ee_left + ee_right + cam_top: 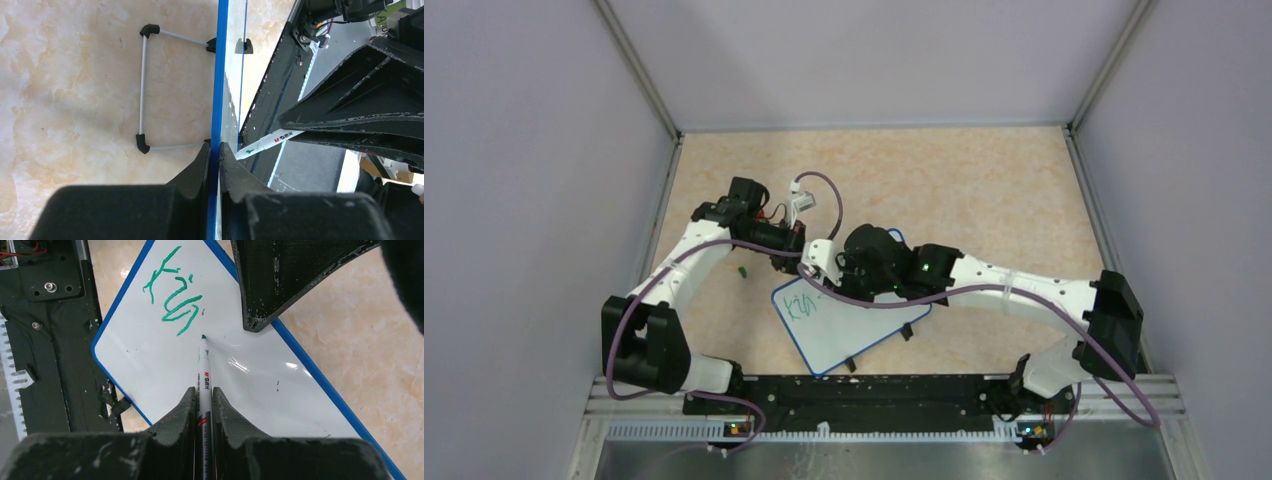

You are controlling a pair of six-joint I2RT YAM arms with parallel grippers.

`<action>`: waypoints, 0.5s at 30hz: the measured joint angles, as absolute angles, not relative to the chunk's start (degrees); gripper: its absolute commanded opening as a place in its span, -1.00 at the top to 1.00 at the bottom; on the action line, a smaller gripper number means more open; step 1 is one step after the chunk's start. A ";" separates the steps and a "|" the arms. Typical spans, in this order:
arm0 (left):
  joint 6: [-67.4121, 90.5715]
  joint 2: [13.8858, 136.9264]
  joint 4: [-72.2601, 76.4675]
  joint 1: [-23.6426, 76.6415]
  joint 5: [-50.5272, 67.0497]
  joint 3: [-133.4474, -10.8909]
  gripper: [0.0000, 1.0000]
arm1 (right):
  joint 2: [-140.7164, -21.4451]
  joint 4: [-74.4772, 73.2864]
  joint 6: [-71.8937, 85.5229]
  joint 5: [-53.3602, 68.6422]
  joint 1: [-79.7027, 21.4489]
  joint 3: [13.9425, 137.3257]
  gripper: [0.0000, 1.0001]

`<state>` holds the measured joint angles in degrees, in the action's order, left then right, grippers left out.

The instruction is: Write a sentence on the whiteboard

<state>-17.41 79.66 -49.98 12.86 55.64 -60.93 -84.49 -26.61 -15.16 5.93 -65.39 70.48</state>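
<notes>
The whiteboard (864, 330) lies slanted on the table just ahead of the arm bases, its blue rim (218, 75) running between my left fingers. My left gripper (214, 146) is shut on that rim at the board's far left edge (784, 258). My right gripper (203, 390) is shut on a white marker (204, 370), whose green tip touches the board just right of the writing. Of the sentence (177, 297), only a few green letters show, near the board's upper left corner (801, 305). The marker (265, 142) also appears in the left wrist view.
A small green cap (742, 270) lies on the table left of the board. The board's wire stand (142, 90) folds out over the tabletop. The black base rail (874, 395) runs close to the board's near edge. Grey walls enclose the table.
</notes>
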 measured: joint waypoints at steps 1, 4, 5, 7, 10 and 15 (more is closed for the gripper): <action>-17.41 79.66 -49.98 12.86 55.64 -60.93 1.00 | -84.53 -26.48 -15.14 5.93 -65.39 70.48 1.00; -17.39 79.66 -49.95 12.86 55.64 -60.93 1.00 | -84.60 -26.20 -14.94 5.96 -65.39 70.50 1.00; -17.41 79.66 -49.95 12.86 55.64 -60.93 1.00 | -84.68 -26.15 -14.92 5.98 -65.39 70.57 1.00; -17.41 79.66 -49.95 12.86 55.55 -60.93 1.00 | -84.95 -26.02 -14.90 6.11 -65.39 70.65 1.00; -17.41 79.66 -49.95 12.86 55.46 -60.93 1.00 | -85.23 -26.00 -14.90 6.35 -65.39 71.00 1.00; -17.41 79.66 -49.95 12.86 55.42 -60.93 1.00 | -85.67 -25.61 -14.92 7.27 -65.41 71.05 1.00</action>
<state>-17.41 79.66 -49.95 12.86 55.42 -60.93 -85.67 -25.61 -14.92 7.27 -65.41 71.05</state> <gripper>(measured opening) 0.102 0.116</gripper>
